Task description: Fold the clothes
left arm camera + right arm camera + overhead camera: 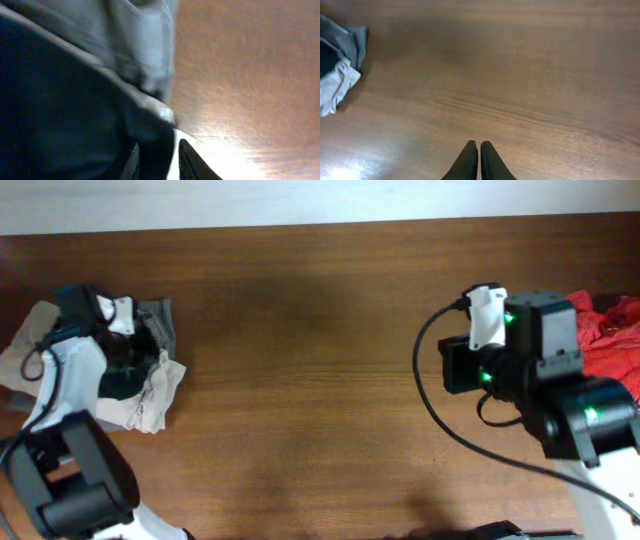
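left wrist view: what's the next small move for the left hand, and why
Probably open the left hand again at the dark fabric lying between its part-shut fingers: the clothes pile sits crumpled at the left end of the table, and the right hand is shut over bare wood, away from it.

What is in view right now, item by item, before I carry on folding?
clothes heap: one, with grey, off-white and dark pieces, at the left end of the table
red garment: one, red, at the right edge, partly under the right arm
table: one, brown wood
left arm: one, black and white, over the heap; jaws against dark fabric, grip unclear
right arm: one, black with green lights, right side; jaws shut, empty, over bare wood
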Action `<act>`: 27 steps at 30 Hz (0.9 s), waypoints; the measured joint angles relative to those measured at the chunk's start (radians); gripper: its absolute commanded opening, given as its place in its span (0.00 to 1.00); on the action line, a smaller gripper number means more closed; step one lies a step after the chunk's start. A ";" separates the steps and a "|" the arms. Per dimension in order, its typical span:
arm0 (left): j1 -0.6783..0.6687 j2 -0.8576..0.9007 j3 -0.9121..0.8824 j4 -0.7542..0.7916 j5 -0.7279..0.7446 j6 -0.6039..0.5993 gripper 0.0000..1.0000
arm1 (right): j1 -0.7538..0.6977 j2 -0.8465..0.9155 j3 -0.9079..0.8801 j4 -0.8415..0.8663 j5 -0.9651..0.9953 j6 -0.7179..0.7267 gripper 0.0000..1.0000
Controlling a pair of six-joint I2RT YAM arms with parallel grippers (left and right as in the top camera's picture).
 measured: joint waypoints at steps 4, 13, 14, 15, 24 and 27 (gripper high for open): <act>-0.055 0.013 0.000 -0.045 0.021 0.000 0.25 | 0.000 -0.026 0.000 0.000 0.017 0.000 0.09; -0.128 -0.137 0.062 -0.232 0.037 -0.002 0.31 | 0.000 -0.026 0.000 0.000 0.027 0.000 0.10; -0.128 -0.182 0.085 -0.246 0.037 -0.002 0.31 | 0.000 -0.027 0.000 0.002 0.027 0.000 0.11; -0.127 -0.236 0.111 -0.261 0.037 -0.002 0.31 | 0.000 -0.027 0.000 0.001 0.027 0.000 0.14; -0.127 -0.753 0.183 -0.367 0.016 -0.002 0.55 | 0.000 -0.121 0.004 0.001 0.027 -0.001 0.44; -0.127 -0.881 0.184 -0.420 0.010 -0.001 0.99 | 0.000 -0.196 0.025 0.001 0.031 0.002 0.76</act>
